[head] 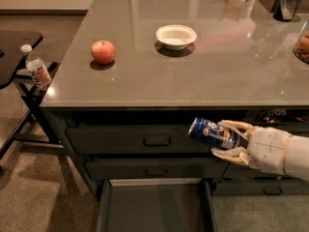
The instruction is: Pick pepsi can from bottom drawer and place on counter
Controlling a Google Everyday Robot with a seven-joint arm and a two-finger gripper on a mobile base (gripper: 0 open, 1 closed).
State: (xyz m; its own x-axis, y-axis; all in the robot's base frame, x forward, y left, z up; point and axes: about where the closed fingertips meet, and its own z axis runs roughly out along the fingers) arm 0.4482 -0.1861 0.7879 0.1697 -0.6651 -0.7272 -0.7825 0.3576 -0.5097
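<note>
The pepsi can, blue with a white-red logo, lies on its side in my gripper. The gripper's pale fingers are shut on it, in front of the upper drawers and just below the counter edge. The bottom drawer stands pulled open below, its flat dark tray showing a pale back edge. The counter is a glossy grey-brown slab above the drawers. My white arm comes in from the right.
A red apple and a white bowl sit on the counter. Dark containers stand at the back right. A clear bottle with an orange label stands by a black side table at the left.
</note>
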